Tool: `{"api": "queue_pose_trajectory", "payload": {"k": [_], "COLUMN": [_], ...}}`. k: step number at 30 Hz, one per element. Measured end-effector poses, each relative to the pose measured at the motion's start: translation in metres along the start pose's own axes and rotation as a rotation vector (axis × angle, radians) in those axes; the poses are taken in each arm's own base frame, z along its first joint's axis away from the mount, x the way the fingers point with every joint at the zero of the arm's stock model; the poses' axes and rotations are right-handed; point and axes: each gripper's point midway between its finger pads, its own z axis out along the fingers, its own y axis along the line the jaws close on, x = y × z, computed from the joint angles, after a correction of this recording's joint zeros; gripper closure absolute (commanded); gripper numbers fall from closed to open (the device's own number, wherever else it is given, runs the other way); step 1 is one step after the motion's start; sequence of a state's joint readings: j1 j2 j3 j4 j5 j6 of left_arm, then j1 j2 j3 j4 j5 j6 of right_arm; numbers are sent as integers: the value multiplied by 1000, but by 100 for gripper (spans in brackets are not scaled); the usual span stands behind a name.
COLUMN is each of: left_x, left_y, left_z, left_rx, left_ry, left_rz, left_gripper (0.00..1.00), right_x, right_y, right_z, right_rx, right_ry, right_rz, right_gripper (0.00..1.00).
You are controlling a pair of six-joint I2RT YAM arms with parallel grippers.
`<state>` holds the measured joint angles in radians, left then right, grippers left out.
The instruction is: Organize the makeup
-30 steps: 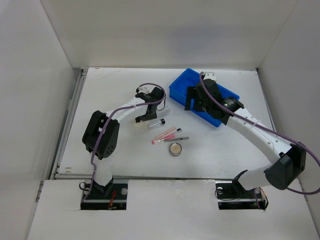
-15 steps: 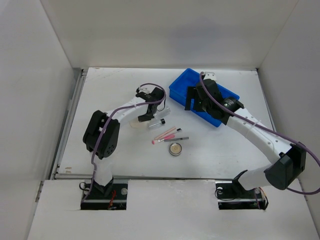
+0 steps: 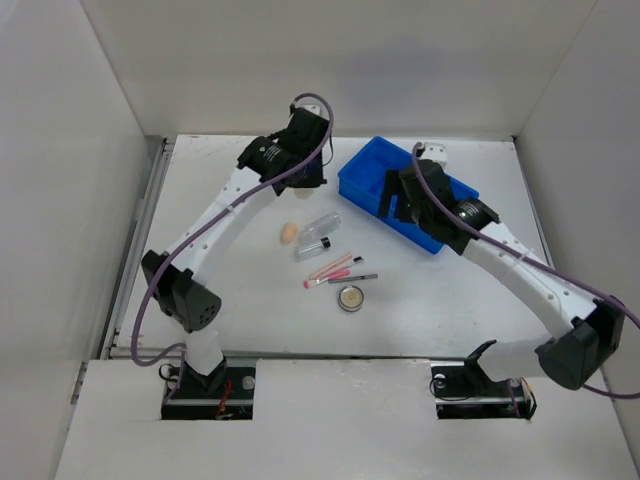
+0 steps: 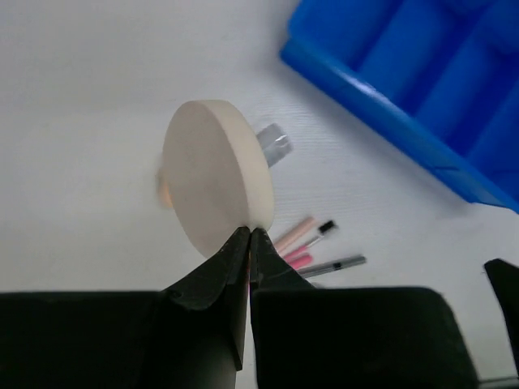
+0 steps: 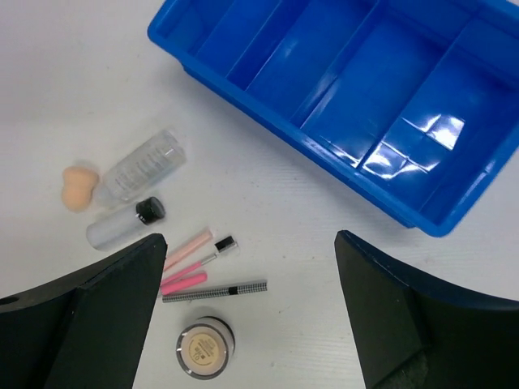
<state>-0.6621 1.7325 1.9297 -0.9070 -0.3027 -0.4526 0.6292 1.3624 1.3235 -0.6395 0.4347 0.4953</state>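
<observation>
A round beige puff [image 4: 212, 180] stands on edge, pinched at its lower rim by the closed left gripper [image 4: 249, 237]. Lying flat nearby are a peach egg-shaped sponge [image 5: 77, 187], a clear vial [image 5: 142, 168] touching it, and a black-capped clear vial [image 5: 122, 227]. Then come a pale pink stick [image 5: 188, 245], a brighter pink stick [image 5: 183, 280], a thin dark pencil [image 5: 215, 289], and a small round beige-centred compact [image 5: 204, 349].

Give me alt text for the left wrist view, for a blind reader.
The left pincer grips a round beige puff by its edge above the white table. Beyond it lie pink sticks, a dark pencil, and a blue divided bin at upper right.
</observation>
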Motion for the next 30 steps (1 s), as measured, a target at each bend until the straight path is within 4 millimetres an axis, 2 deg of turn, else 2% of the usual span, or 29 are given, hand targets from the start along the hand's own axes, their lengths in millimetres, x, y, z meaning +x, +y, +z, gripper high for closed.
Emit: {"api": "queue_pose_trajectory", "payload": {"k": [2, 5, 9, 13, 15, 18, 21, 24, 27, 30], "left_x": [-13, -21, -12, -6, -6, -20, -39, -52, -58, -66], "left_y": [-27, -73, -123, -163, -169, -169, -159, -140, -132, -135], "left_z": [5, 29, 71, 108, 126, 154, 184, 207, 213, 209], "left_rx": [104, 269, 447, 620, 673, 742, 775, 769, 763, 787], "left_ry": [2, 28, 89, 125, 139, 126, 97, 81, 78, 55], "left_rz": [31, 76, 122, 113, 75, -30, -134, -211, -250, -256], "left_gripper": [100, 100, 100, 100, 100, 100, 100, 100, 100, 100], "right_x": [-7, -13, -18, -19, -15, -5, 1, 3, 6, 13], "right_y": [-9, -26, -48, -65, -71, -77, -80, -82, -81, -78], "right_z": [-15, -47, -89, -106, -105, -100, -98, -98, -93, -81], "right_rx": [6, -8, -48, -19, 13, 58, 80, 87, 98, 124], "right_ry": [-42, -116, -212, -254, -246, -214, -193, -187, -171, -136], "right_rz": [46, 141, 272, 340, 347, 337, 332, 334, 328, 303], "right_gripper": [9, 9, 9, 7, 7, 7, 7, 7, 7, 7]}}
